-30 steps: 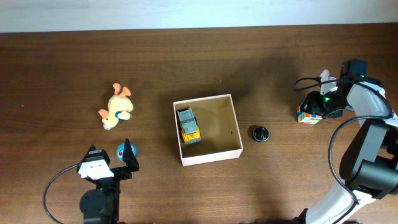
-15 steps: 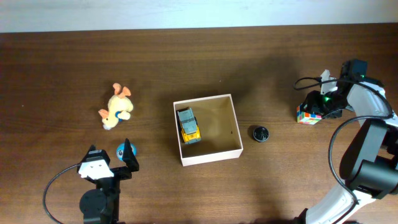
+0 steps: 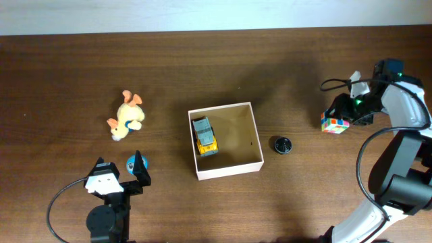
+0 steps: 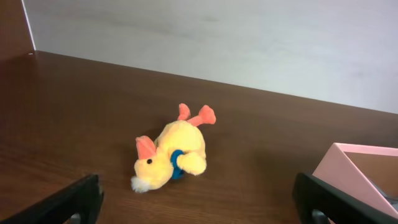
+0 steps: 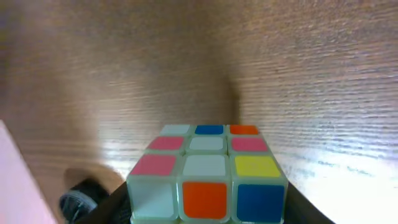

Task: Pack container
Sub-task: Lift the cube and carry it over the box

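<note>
Right hand [image 3: 345, 113] clamps the puzzle cube [image 3: 335, 123], my fingers mostly hidden behind it; the cube has shifted slightly since before. My left hand [image 3: 119, 165] gapes wide. Container [image 3: 229, 171] sits mid-desk [image 3: 67, 81].

A yellow plush duck [image 4: 169, 155] with orange feet lies on its side on the dark wooden table [image 3: 67, 74], at left. A small blue ball [image 3: 132, 163] sits just nearer. A yellow-and-grey toy truck [image 3: 204, 137] is central. To its right is a small black round object [image 3: 282, 144], and farther right a Rubik's cube [image 5: 208, 177].
</note>
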